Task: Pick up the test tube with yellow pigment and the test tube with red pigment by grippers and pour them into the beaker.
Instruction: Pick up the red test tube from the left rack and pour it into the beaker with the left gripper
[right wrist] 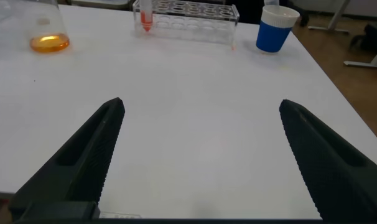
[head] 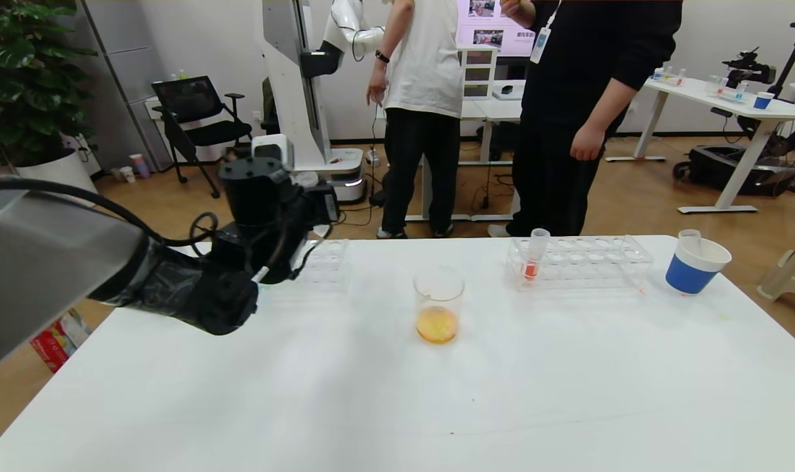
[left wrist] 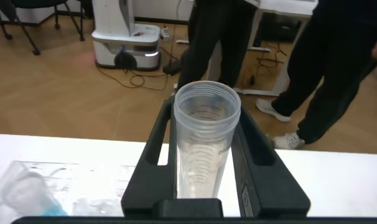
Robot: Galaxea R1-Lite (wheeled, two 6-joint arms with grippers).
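Orange liquid sits in the beaker [head: 439, 305] mid-tabletop [head: 397, 393]. Left claw [left wrist: 207, 168], raised over the tabletop's left side, clamps an emptied clear tube [left wrist: 204, 143]. Right claw [right wrist: 201, 162] is spread wide, holding nothing. One red-pigment tube [head: 534, 255] stands in the right rack [head: 584, 262].

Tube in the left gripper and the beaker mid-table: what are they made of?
The empty clear ribbed test tube in the left gripper looks like slightly cloudy plastic, with moulded rings. The clear cylindrical beaker holding orange liquid is more transparent and glossy; glass or hard plastic, cannot tell.
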